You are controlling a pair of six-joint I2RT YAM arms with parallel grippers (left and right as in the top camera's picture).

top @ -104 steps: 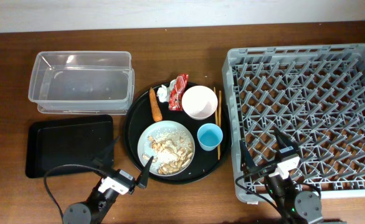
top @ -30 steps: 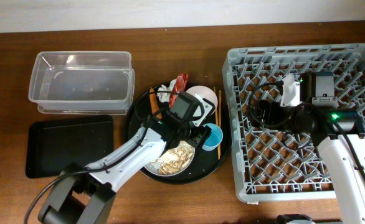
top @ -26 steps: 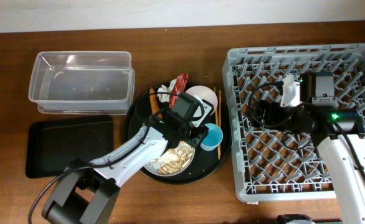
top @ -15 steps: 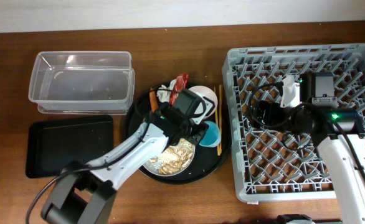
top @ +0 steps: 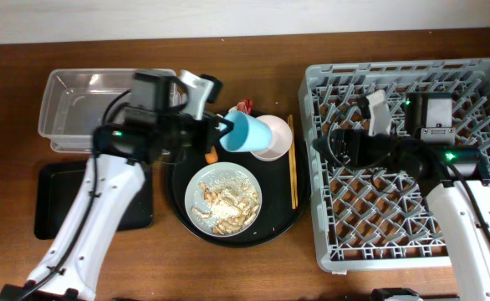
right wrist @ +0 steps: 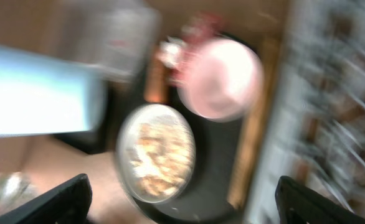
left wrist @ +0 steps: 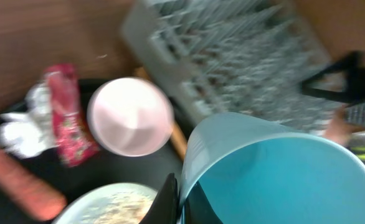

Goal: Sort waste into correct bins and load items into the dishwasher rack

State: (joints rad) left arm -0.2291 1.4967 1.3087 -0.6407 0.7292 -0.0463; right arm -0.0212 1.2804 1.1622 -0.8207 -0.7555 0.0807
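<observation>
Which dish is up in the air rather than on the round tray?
The light-blue cup, tipped sideways in the left gripper; the white bowl and the plate rest on the tray.

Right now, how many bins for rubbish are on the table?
2. The clear plastic tub sits at the back left; the shallow black tray lies just in front of it, partly under the left arm. No others show.

A light-blue cup (top: 243,132) at upper centre, a white bowl (top: 270,138), a pale plate (top: 220,173) of beige scraps (top: 224,209) on a round black tray (top: 278,213), a red wrapper (left wrist: 67,115), white tissue (left wrist: 20,127), an orange carrot (left wrist: 20,180), a grey lattice rack (top: 479,92) at right, and a brown wood-grain tabletop (top: 11,109).
</observation>
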